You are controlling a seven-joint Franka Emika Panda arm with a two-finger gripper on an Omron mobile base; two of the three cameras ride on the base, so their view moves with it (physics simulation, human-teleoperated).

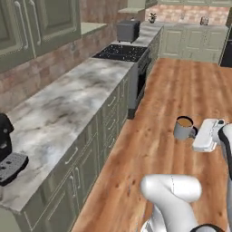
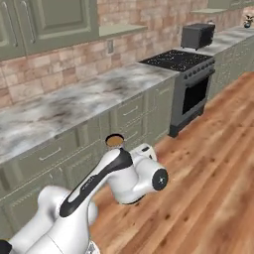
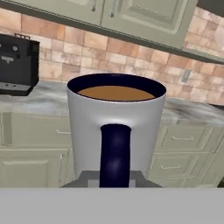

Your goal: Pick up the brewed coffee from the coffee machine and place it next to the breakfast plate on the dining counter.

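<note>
The brewed coffee, a grey mug [image 1: 182, 128] with brown liquid inside, hangs upright above the wooden floor. My gripper [image 1: 194, 132] is shut on its dark handle side. In the hand view the mug [image 3: 116, 118] is close up, its handle facing the camera between my fingertips [image 3: 85, 178]. From the right base view its rim [image 2: 115, 141] peeks over my forearm. The black coffee machine [image 1: 5, 147], with its grated drip tray, stands on the wall counter at far left, well away from the mug; it appears again [image 3: 17, 65] in the hand view. The breakfast plate and dining counter are out of view.
A long wall-side marble counter [image 1: 68, 104] on sage-green cabinets runs along the left. Beyond it are a black stovetop [image 1: 121, 52] with an oven and a dark grey appliance [image 1: 128, 30]. Open wooden floor [image 1: 181, 86] stretches to the right.
</note>
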